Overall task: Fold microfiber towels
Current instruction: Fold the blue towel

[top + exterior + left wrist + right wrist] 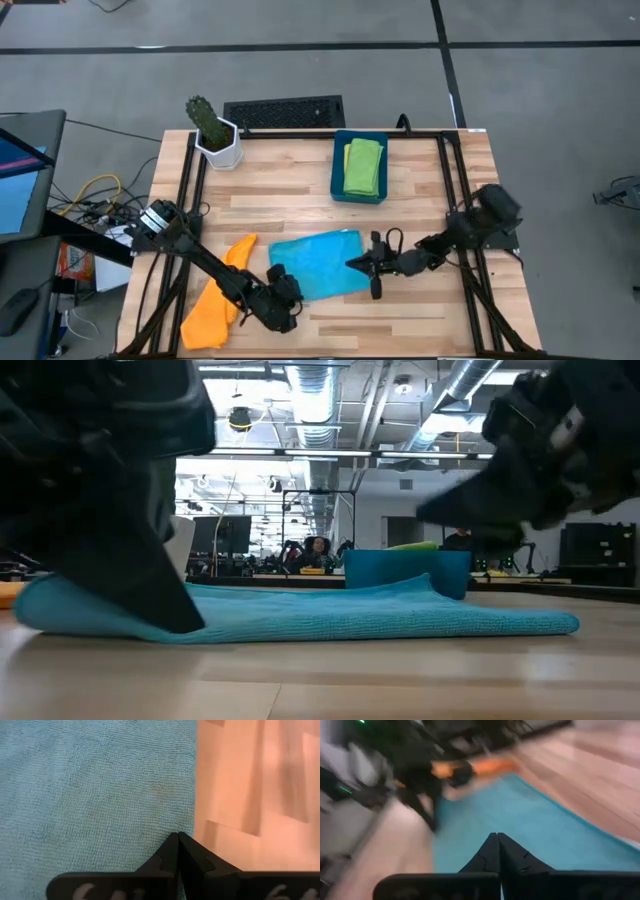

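A light blue microfiber towel lies spread flat on the middle of the wooden table; it also shows in the low view. An orange towel lies crumpled to its left. Green towels sit folded in the dark blue bin at the far side. My left gripper is shut at the blue towel's near-left corner, its tips at the towel's edge. My right gripper is shut and hangs above the towel's right part, touching nothing. My left gripper's shut fingertips come down, slanting from above, onto the blue towel close to its edge. The towel lies flat on the table under them. Whether any cloth is pinched between the fingers, I cannot tell.
A cactus in a white pot stands at the table's far edge, and a black speckled panel lies beyond it. Black frame rails run along both table sides. Bare wood lies near the front edge.
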Tool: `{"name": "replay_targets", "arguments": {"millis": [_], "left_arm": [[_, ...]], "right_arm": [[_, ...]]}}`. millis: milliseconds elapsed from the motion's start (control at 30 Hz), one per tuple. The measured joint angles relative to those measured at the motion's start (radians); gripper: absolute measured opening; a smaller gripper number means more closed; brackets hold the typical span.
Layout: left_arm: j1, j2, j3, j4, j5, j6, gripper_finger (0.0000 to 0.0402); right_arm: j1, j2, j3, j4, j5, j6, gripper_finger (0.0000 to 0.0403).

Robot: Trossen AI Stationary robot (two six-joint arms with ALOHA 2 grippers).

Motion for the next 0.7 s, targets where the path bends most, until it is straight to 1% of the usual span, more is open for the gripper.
{"name": "replay_targets", "arguments": {"millis": [33,100,133,200,267,333,367,467,533,600,633,700], "left_arm": [[0.009,-0.008,0.000,-0.007,0.007,0.021,0.0000],[0.027,-0.027,-0.003,-0.038,0.022,0.057,0.0000],[0.033,-0.037,-0.003,-0.053,0.034,0.070,0.0000],[0.043,-0.059,-0.005,-0.090,0.048,0.089,0.0000],[0.047,-0.077,-0.006,-0.119,0.042,0.105,0.0000],[0.050,-0.090,-0.005,-0.143,0.036,0.122,0.0000],[0.051,-0.092,-0.005,-0.154,0.034,0.125,0.0000],[0.053,-0.092,-0.005,-0.189,0.029,0.125,0.0000],[0.054,-0.092,-0.005,-0.196,0.024,0.125,0.0000],[0.054,-0.092,-0.006,-0.198,0.008,0.124,0.0000],[0.054,-0.092,-0.009,-0.196,0.004,0.124,0.0000],[0.054,-0.092,-0.010,-0.200,0.003,0.124,0.0000]], "right_arm": [[-0.012,0.049,-0.002,0.092,-0.027,-0.016,0.0013],[-0.037,0.138,-0.003,0.217,-0.091,-0.022,0.0014],[-0.050,0.171,-0.004,0.265,-0.126,-0.009,0.0015],[-0.062,0.208,-0.002,0.294,-0.164,0.042,0.0015],[-0.044,0.219,-0.002,0.256,-0.167,0.079,0.0012],[-0.020,0.208,-0.001,0.223,-0.163,0.071,0.0009],[-0.008,0.189,0.000,0.184,-0.140,0.062,0.0008],[0.022,0.121,0.017,-0.033,-0.064,0.050,0.0008],[0.039,0.067,0.049,-0.168,-0.053,0.036,0.0009],[0.058,0.044,0.091,-0.293,-0.048,0.024,0.0009],[0.069,0.044,0.107,-0.337,-0.043,0.022,0.0009],[0.091,0.057,0.125,-0.356,-0.028,0.014,0.0009]]}}
